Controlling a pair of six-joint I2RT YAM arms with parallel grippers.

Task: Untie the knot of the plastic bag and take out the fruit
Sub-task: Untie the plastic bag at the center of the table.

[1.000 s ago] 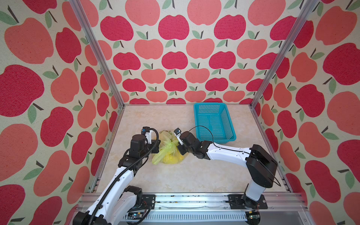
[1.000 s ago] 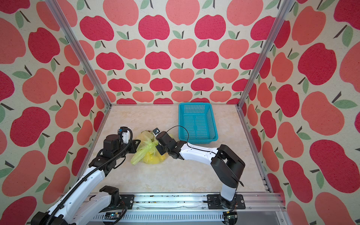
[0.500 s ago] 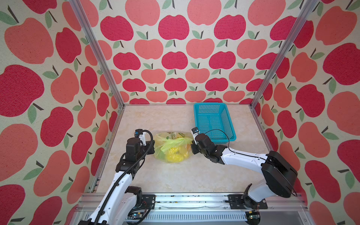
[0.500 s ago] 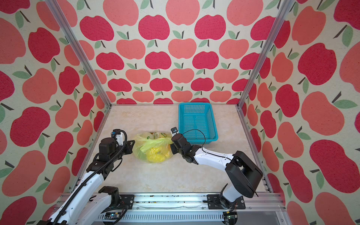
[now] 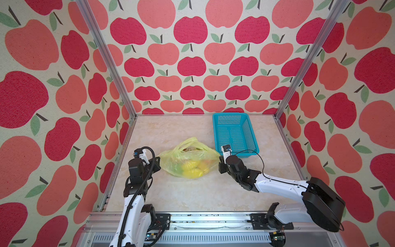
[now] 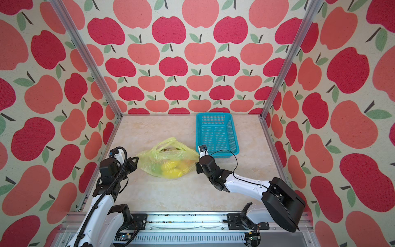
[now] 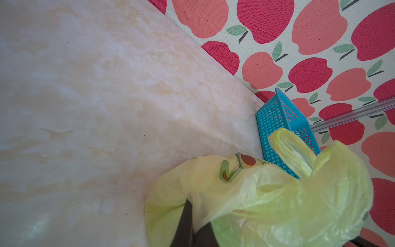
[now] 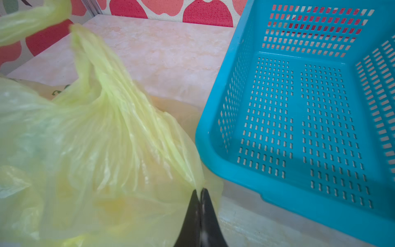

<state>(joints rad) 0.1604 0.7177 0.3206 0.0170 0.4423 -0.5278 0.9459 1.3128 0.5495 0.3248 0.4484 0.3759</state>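
The plastic bag (image 5: 189, 159) lies slumped on the worktop (image 5: 192, 196), midway between the two arms and just in front of the teal basket (image 5: 235, 115). We see no knot on it. Its handle loops (image 5: 189, 142) stand loose above a gaping mouth, so we judge the untying done and the emptying not yet begun.

The film is thin, soft and translucent. It wrinkles and holds no shape of its own. We expect it to stretch or tear under a hard pull, and to slip from smooth pads unless several folds are gathered.

The fruit (image 5: 192, 170) shows through the wall as yellow and green lumps pooled at the bag's low side. They look light and rounded, likely to roll once free; how many there are we cannot tell. We would hold the bag by its bunched rim or a handle, where the plastic is doubled. We would reach for the fruit through the mouth rather than through the film.

The left gripper (image 5: 158, 160) sits at the bag's left edge, its jaws pinching a fold of film. The right gripper (image 8: 200, 193) is at the right corner, jaws pressed together on a gathered pleat, close beside the basket's near wall. Between them the bag is spread wide. The basket holds nothing.
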